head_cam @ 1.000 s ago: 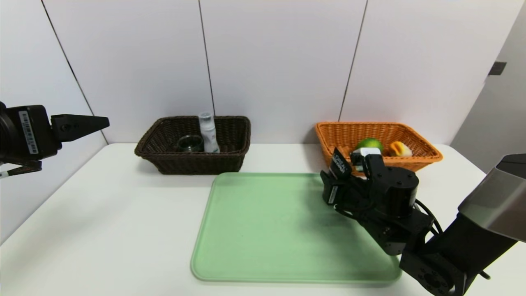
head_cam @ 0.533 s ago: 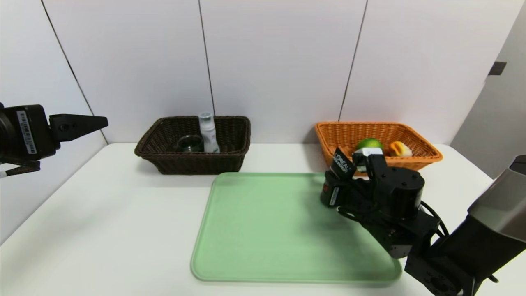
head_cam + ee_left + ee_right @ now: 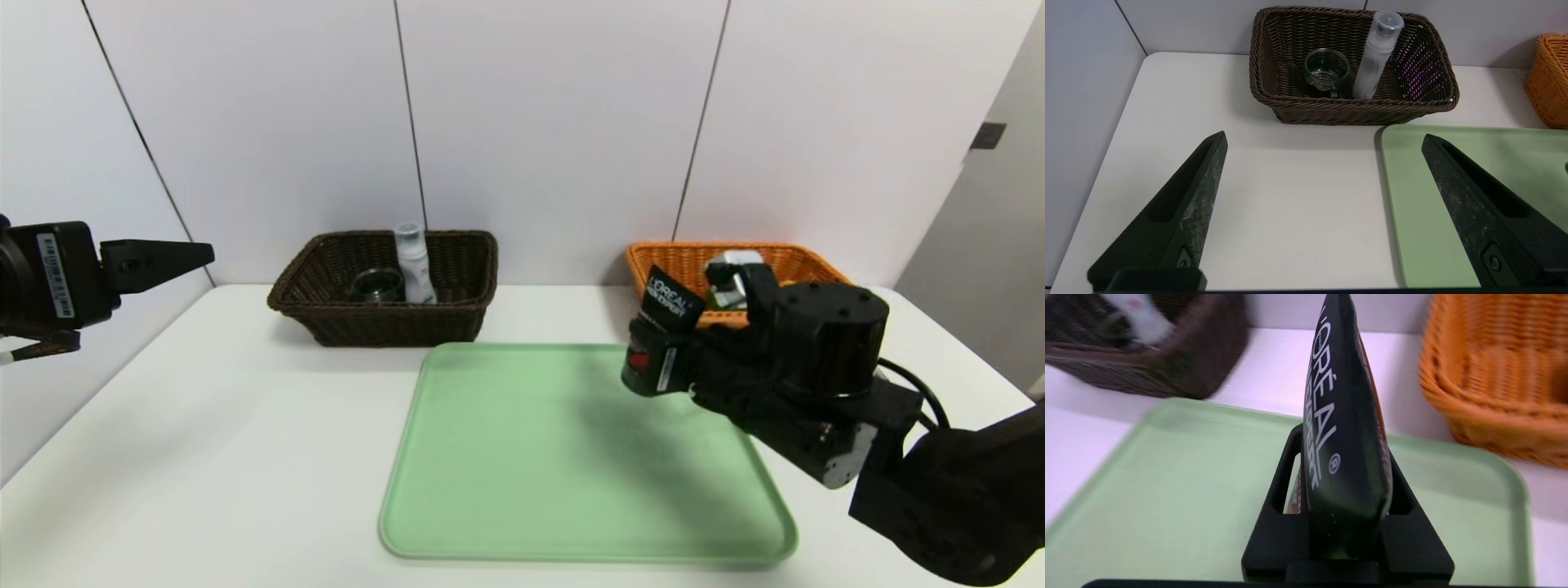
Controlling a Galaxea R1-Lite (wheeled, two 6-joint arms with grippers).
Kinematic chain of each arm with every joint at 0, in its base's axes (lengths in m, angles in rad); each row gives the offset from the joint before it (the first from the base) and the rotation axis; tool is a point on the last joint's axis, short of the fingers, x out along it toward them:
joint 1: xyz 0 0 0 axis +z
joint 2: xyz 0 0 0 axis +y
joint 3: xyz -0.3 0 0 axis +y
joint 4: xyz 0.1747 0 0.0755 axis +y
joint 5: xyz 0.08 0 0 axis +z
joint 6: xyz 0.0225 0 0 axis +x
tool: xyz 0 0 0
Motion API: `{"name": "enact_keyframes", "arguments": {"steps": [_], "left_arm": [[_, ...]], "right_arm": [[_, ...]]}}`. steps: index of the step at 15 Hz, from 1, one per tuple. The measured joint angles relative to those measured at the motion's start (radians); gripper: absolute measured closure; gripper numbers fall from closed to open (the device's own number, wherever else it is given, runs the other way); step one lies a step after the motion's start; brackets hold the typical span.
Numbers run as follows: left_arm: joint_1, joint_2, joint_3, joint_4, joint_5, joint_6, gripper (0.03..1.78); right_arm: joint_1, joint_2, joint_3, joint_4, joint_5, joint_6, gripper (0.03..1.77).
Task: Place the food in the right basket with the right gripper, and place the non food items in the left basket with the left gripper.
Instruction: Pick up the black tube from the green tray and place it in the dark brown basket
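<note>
The black tube [image 3: 1345, 428] clamped in my right tool [image 3: 1347, 522] reads "L'ORÉAL" in white capitals, with a ® mark; smaller print beneath is unreadable.

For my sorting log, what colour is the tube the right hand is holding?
Black with white lettering; the tube in the right hand shows best in the right wrist view.

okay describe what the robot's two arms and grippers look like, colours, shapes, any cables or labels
Both arms are black. The left gripper has long tapered wedge fingers with slotted inner faces and scuffed surfaces; its wrist carries a white barcode label. The right gripper sits on a round black joint housing, with black cables looping behind and a small white block on top.
</note>
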Motion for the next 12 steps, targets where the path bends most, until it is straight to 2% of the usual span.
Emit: {"name": "enact_keyframes", "arguments": {"steps": [3, 5, 8, 12], "left_arm": [[-0.001, -0.008, 0.031, -0.001, -0.001, -0.001, 0.12], [-0.001, -0.02, 0.056, -0.001, -0.003, 0.0, 0.12], [-0.001, -0.043, 0.098, -0.001, -0.004, 0.0, 0.12], [-0.001, -0.071, 0.146, -0.002, -0.005, -0.001, 0.12]], "right_arm": [[0.017, -0.09, -0.23, 0.282, 0.109, 0.039, 1.43], [0.023, -0.105, -0.404, 0.433, 0.162, 0.047, 1.43], [0.031, -0.049, -0.666, 0.574, 0.204, 0.044, 1.43], [0.076, 0.109, -0.934, 0.664, 0.223, 0.04, 1.43]]}}
